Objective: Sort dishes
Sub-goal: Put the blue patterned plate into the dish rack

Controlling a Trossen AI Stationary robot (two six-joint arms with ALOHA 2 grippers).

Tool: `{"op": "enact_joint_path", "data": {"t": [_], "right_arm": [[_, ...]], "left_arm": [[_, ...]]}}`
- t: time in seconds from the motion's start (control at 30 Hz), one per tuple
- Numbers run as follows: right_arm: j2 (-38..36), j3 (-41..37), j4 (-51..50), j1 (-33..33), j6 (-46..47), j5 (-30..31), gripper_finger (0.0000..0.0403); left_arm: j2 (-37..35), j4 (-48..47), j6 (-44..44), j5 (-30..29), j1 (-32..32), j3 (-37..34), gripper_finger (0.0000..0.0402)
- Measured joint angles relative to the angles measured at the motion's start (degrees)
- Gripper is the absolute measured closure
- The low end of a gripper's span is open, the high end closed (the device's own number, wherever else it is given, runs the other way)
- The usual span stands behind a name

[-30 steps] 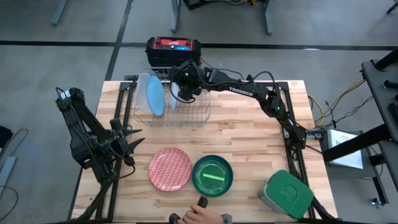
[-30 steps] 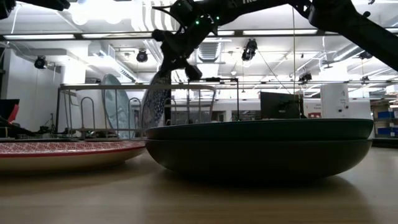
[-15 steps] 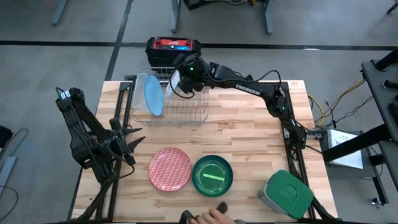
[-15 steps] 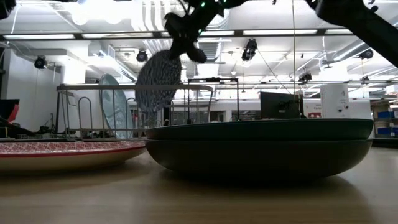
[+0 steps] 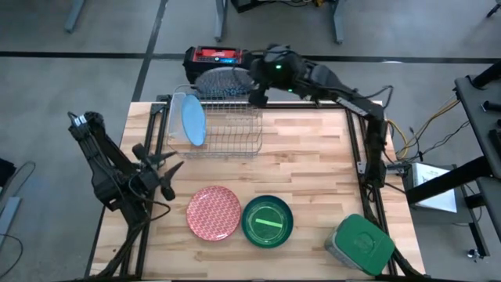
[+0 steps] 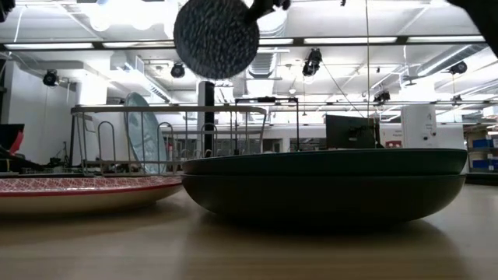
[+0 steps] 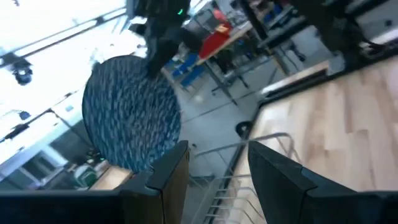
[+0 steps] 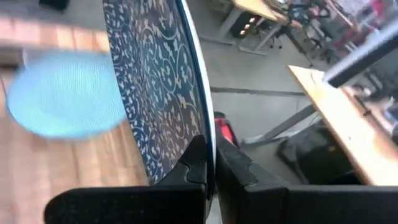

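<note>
High view: right pincer [image 5: 254,88] is clenched on the rim of a blue patterned plate [image 5: 221,81], held in the air above the far edge of the wire rack [image 5: 227,129]. Removal from the rack looks done; next it likely needs carrying to a stack. Left pincer [image 5: 160,174] waits part-open near the rack's left side, grasping nothing.
</note>
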Motion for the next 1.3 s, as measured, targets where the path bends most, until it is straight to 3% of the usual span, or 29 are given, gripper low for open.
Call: {"op": "enact_joint_path", "data": {"t": [0.17,0.3,0.53,0.67,0.73,0.83,0.9,1.07,1.2,1.3], "right_arm": [[-5.2,-4.3,-0.8,4.2,7.8,-3.3,0.0403],[-10.0,-11.1,-0.5,9.9,12.1,-1.1,0.0403],[-20.9,-28.3,0.4,20.6,23.0,19.8,0.0403],[-28.1,-38.1,1.6,25.7,32.8,25.6,0.0403],[-31.1,-43.1,3.3,28.1,36.9,28.4,0.0403],[-34.8,-50.7,9.1,30.5,39.7,29.6,0.0403],[-37.0,-55.5,15.2,31.8,39.7,29.6,0.0403],[-41.1,-67.1,34.5,35.3,35.5,29.8,0.0403],[-42.1,-75.4,51.6,38.7,29.9,29.9,0.0403],[-41.7,-80.1,64.3,40.4,26.8,29.6,0.0403]], "left_arm": [[-1.2,-0.2,-0.4,0.0,5.9,0.0,0.0245],[-1.6,-0.2,0.1,0.0,7.4,0.0,0.0245],[-0.9,1.2,4.2,1.0,6.9,1.7,0.0245],[0.7,7.7,11.6,2.9,6.7,4.9,0.0245],[2.0,12.9,17.3,6.6,6.8,7.5,0.0245],[4.0,20.1,28.5,17.2,7.1,12.1,0.0245],[4.6,23.8,35.0,23.7,7.3,15.7,0.0245],[3.8,33.9,48.5,32.6,8.1,22.9,0.0245],[1.4,42.5,58.3,43.3,10.2,23.1,0.0245],[-1.1,45.0,58.3,43.6,12.9,19.9,0.0245]]}}
